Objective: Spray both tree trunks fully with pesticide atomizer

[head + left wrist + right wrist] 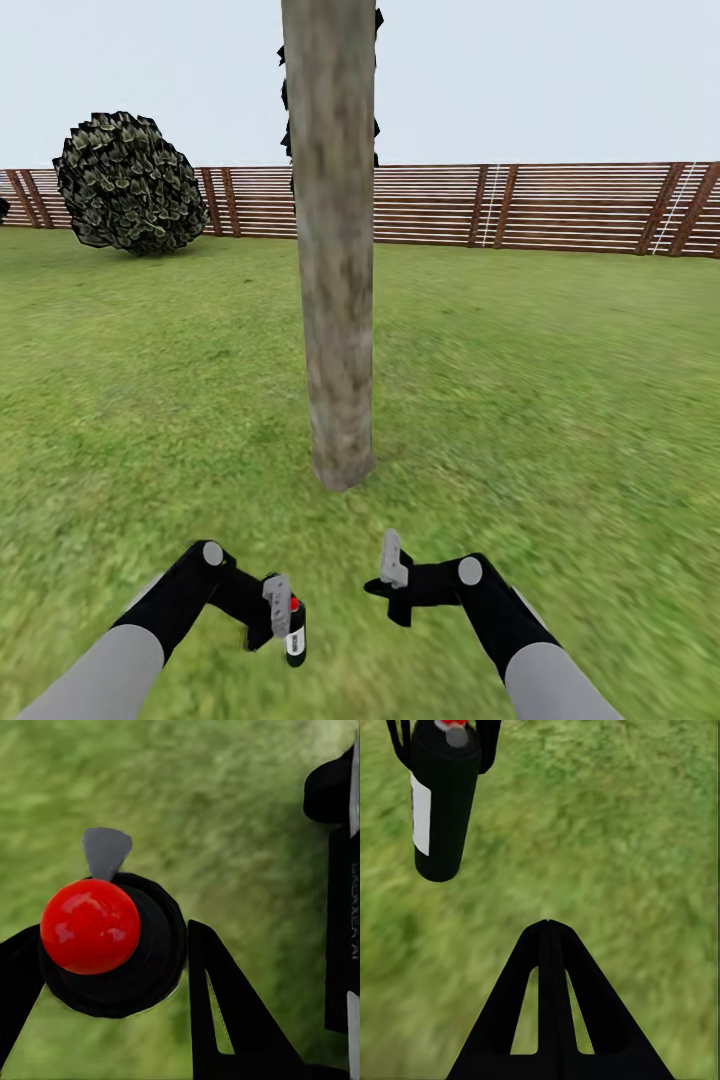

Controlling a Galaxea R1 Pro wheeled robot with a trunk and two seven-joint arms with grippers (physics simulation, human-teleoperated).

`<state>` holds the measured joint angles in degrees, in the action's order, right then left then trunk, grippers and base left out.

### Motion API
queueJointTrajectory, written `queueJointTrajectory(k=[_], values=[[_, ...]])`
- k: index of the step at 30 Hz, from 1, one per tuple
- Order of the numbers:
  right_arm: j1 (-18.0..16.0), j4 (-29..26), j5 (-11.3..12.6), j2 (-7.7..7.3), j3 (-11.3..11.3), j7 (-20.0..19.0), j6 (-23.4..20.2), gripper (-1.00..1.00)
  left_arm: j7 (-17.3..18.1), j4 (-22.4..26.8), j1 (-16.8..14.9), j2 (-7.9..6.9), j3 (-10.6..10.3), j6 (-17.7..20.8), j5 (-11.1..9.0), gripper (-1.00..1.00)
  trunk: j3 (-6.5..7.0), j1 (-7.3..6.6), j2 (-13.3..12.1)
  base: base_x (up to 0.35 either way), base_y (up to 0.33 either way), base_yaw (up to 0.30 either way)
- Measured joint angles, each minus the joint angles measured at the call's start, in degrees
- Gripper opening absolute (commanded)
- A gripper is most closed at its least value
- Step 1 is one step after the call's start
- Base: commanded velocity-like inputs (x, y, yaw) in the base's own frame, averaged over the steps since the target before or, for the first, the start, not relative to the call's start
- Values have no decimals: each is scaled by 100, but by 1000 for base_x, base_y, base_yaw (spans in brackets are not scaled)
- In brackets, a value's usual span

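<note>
Both arms extend forward and low, forearms angled inward toward each other. The left hand (283, 618) is closed on the pesticide atomizer (295, 632) — fingers (225, 1005) clamped at either side of its body, can hanging upright. The right hand (393, 575) is fully closed — fingers (547, 997) pressed together, holding nothing.

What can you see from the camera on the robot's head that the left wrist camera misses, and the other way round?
Head camera: the thick pale tree trunk straight ahead, a round dark shrub, the slatted wooden fence, sky, and both arms.

Left wrist camera: a close look down on the pesticide atomizer, its round red cap, a small grey nozzle tab, and the black fingers on either side of it.

Both: the atomizer held in the left gripper, above blurry green grass.
</note>
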<state>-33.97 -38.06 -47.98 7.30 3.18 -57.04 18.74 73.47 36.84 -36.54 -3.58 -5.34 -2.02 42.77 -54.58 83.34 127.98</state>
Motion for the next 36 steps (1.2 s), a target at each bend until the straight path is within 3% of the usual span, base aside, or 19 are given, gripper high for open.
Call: queueJointTrajectory(k=[10,14,15,21,26,36], values=[[-1,-96,6,107,0,0,0,-100,-36,0,16,242,-11,-40,12,-100,0,0,0,0,0,0],[-1,-99,6,152,0,0,0,-100,-269,0,17,306,-33,-30,22,-100,0,0,0,0,0,0],[-1,-99,6,155,0,0,-1,-100,-346,0,17,310,-68,-27,25,-100,0,0,0,0,0,0],[-1,-99,6,182,0,0,-1,-100,-990,-9,18,324,-811,41,11,-100,0,0,0,0,0,0],[-1,-99,6,191,0,0,-1,-100,-1080,-3,11,395,-919,49,-4,-100,0,0,0,0,0,0],[-1,-99,6,191,0,0,-1,-100,-1105,49,-5,618,-919,50,-41,-100,0,0,0,0,0,0]])
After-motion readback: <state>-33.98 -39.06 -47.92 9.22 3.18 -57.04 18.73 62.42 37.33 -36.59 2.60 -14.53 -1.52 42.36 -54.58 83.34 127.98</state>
